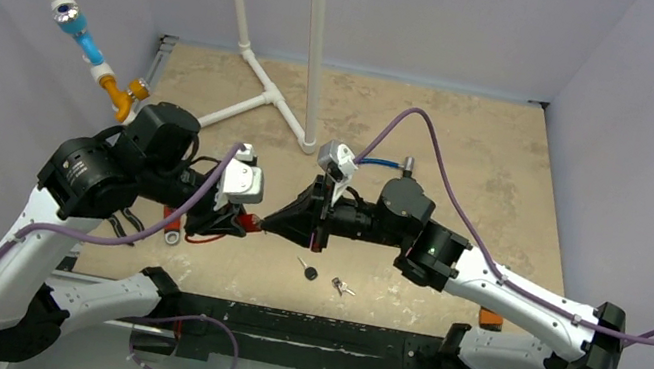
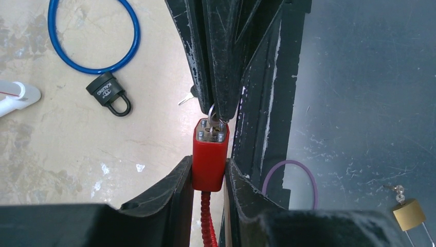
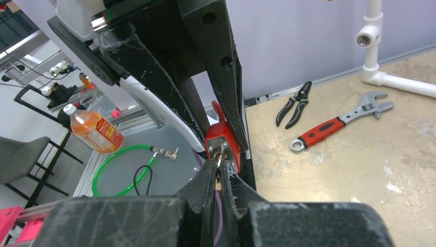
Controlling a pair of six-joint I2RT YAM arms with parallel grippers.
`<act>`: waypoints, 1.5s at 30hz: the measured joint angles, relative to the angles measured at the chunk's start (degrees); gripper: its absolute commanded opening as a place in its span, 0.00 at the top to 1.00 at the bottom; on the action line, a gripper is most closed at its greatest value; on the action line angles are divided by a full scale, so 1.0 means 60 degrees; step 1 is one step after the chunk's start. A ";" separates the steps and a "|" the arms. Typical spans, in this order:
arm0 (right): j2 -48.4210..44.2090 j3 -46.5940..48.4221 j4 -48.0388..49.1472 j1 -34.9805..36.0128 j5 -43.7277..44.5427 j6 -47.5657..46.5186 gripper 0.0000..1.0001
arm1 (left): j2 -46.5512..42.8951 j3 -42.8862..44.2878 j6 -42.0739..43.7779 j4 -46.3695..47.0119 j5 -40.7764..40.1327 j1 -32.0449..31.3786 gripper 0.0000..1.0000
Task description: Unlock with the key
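Top external shows me both arms meeting tip to tip over the table (image 1: 468, 169), a little toward 9 o'clock from the middle of the frame. The left gripper (image 1: 235, 222) reaches in from 9 o'clock and the right gripper (image 1: 268, 224) from 3 o'clock. The red padlock (image 1: 246, 222) sits between them. Two loose items lie on the table at about 5 o'clock from the lock: a black-headed key (image 1: 309, 271) and, just beyond it, a small bunch of keys (image 1: 343, 286).

On my left wrist feed the left gripper is closed down to the width of the lock body. Its fingers (image 2: 172, 193) press on both flanks, and the keyway face points to 12 o'clock. A ribbed red cable (image 2: 207, 226) leaves the body at 6 o'clock. The right gripper's jaws come down from 12 o'clock, pinched almost together on the key (image 2: 212, 126), whose metal meets the keyway face. I cannot tell how deep the blade sits.

The right wrist feed shows the same grip from the other end: narrow jaws, with the key nipped between the tips right at the lock face.

A black padlock (image 2: 108, 95) on a blue cable loop (image 2: 92, 36) lies at 10 o'clock from the red one in the left wrist feed. A brass padlock (image 2: 409, 213) sits at 4 o'clock. Pliers (image 3: 295, 105) and an adjustable wrench (image 3: 339, 123) rest on the table, well apart from the grippers.
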 measured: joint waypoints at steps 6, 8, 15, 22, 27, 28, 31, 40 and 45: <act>0.0361 0.0313 -0.0375 -0.0004 0.0029 0.0182 1.00 | -0.0011 0.0000 0.0317 -0.0120 -0.0914 -0.0466 1.00; 0.0448 0.0328 -0.0448 -0.0007 0.0160 0.0375 1.00 | -0.0029 0.0000 0.0448 -0.0127 -0.1377 -0.0692 1.00; 0.0714 0.0328 -0.0441 -0.0015 0.1053 0.1089 1.00 | -0.0073 0.0000 0.1195 0.0113 -0.3020 -0.1333 1.00; 0.0831 0.0328 -0.0299 -0.0025 0.1734 0.1898 1.00 | -0.0342 -0.0361 0.1934 0.0685 -0.3912 -0.1606 1.00; 0.1035 0.0328 -0.0186 -0.0098 0.1705 0.2401 1.00 | -0.0841 -0.1045 0.2670 0.1231 -0.4393 -0.1789 1.00; 0.1056 0.0328 -0.0157 -0.0149 0.1661 0.2514 1.00 | -0.0947 -0.1191 0.2841 0.1377 -0.4481 -0.1821 1.00; 0.1104 0.0328 -0.0044 -0.0382 0.1381 0.2874 1.00 | -0.1242 -0.1632 0.3370 0.1967 -0.4805 -0.1974 1.00; 0.1472 0.0328 0.0514 -0.1035 0.0339 0.4007 1.00 | -0.2135 -0.3118 0.5286 0.3836 -0.6455 -0.2871 1.00; 0.1683 0.0346 0.0732 -0.1191 -0.0044 0.4397 1.00 | -0.2218 -0.3417 0.6007 0.4124 -0.7093 -0.3140 1.00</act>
